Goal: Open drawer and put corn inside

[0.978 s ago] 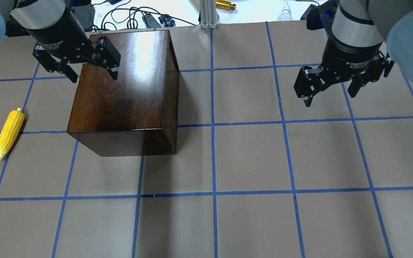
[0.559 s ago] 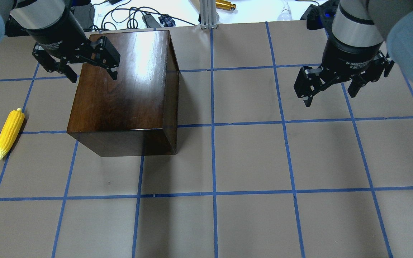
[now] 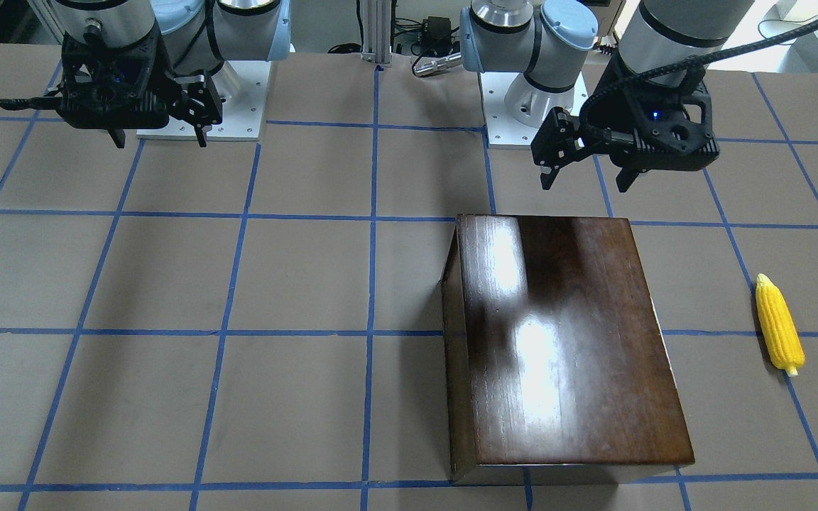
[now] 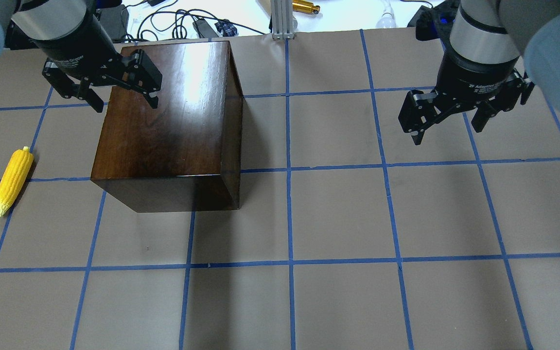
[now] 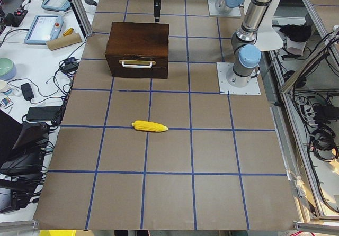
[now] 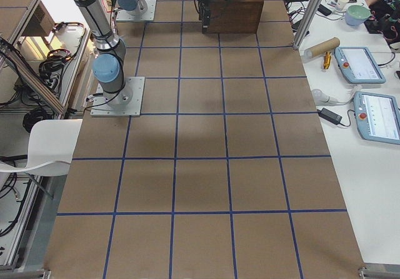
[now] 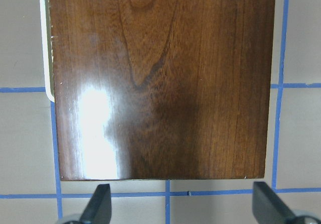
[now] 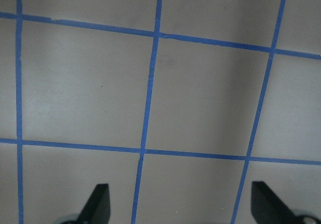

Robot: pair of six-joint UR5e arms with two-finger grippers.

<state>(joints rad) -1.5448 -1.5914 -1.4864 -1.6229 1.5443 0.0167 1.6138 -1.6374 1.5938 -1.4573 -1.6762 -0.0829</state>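
Box [image 4: 163, 116]: 1, glossy dark wood.
Drawer [image 5: 136, 66]: 1, closed, metal pull.
Corn [image 4: 12, 182]: 1, bumpy yellow, tapered; box's 9 o'clock.
L gripper [image 4: 127, 104]: spread.
R gripper [image 4: 446, 134]: spread.

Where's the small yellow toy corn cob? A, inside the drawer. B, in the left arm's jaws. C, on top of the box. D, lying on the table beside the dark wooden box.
D: the small yellow toy corn cob lies on the paper-covered table, apart from the glossy dark-brown wooden box.
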